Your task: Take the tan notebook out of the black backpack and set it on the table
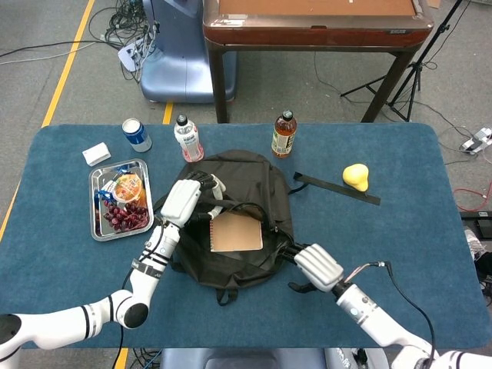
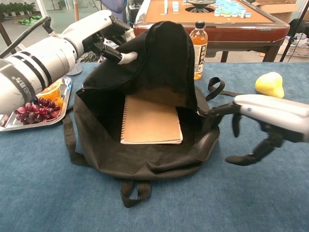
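Desk [image 1: 400, 231] first: blue cloth top, black backpack [image 1: 265, 192] lying flat near the middle, mouth toward me. My left hand [image 1: 184, 201] pinches the upper flap [image 2: 164, 63] and holds it lifted, so the opening is wide. Tan notebook [image 2: 150, 121] lies flat inside on the bag floor, exposed except for the far end under the flap, spiral edge on the left, long axis running away from me.

My right hand [image 2: 260, 125] is at the backpack's right rim, fingers spread and curved down, holding nothing, fingertips at or just touching the fabric, can't tell which. Notebook lies to its left, across the bag wall, near. Right hand is the free one and nearer, so I judge it reaches in over the rim for the notebook's right edge.

Bare cloth right of the bag looks good for the set-down. Loose black strap [image 1: 338, 187] and yellow pear-shaped thing [image 1: 355, 177] sit further back right.

Room: gray floor, brown table behind the desk.
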Robot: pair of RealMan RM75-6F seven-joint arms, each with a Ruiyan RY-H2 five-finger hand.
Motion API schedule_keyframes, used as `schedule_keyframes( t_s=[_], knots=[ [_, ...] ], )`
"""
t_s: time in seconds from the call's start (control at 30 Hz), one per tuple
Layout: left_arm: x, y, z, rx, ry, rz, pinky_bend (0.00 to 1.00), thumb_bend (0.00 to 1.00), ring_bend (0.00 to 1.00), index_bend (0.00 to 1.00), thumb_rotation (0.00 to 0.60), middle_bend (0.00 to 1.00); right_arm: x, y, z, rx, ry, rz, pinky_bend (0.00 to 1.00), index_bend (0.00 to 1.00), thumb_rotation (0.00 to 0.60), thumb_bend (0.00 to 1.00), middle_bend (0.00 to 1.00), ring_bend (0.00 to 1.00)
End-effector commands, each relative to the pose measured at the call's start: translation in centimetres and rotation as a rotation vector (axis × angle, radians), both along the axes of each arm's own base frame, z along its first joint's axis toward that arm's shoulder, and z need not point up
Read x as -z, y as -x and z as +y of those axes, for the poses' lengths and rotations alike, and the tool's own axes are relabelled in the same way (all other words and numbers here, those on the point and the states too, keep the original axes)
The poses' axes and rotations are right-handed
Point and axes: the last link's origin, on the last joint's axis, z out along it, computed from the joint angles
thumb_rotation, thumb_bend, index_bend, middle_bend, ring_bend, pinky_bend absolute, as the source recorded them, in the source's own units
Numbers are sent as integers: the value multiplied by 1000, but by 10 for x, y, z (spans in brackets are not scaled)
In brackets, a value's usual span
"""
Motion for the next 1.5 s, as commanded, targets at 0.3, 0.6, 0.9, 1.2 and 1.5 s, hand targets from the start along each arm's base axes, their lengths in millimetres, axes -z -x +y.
schedule_keyframes(
  t_s=[0.3, 0.6, 0.9, 1.2, 1.5],
  knots=[
    [-3, 0, 3, -21, -28, -11, 190, 350, 306, 758, 600, 423, 55, -30, -34, -10, 20, -51, 464, 356, 600, 228, 322, 251],
    [-3, -2, 3, -28, -31, -14, 190, 349, 306, 758, 600, 423, 72, -42, -46, -60, 74, -11, 465, 356, 600, 228, 322, 251],
    [-4, -3, 5, -41, -35, -11, 190, 348, 306, 758, 600, 423, 73, -33, -59, -103, 119, 113, 464, 356, 600, 195, 322, 251],
    [-4, -4, 7, -48, -43, -6, 189, 348, 306, 758, 600, 423, 74, -33, -70, -212, 172, 219, 465, 356, 600, 56, 322, 251],
    [-4, -2, 8, -59, -45, -11, 190, 348, 306, 758, 600, 423, 86, -34, -71, -308, 193, 237, 461, 356, 600, 54, 322, 250]
  ],
)
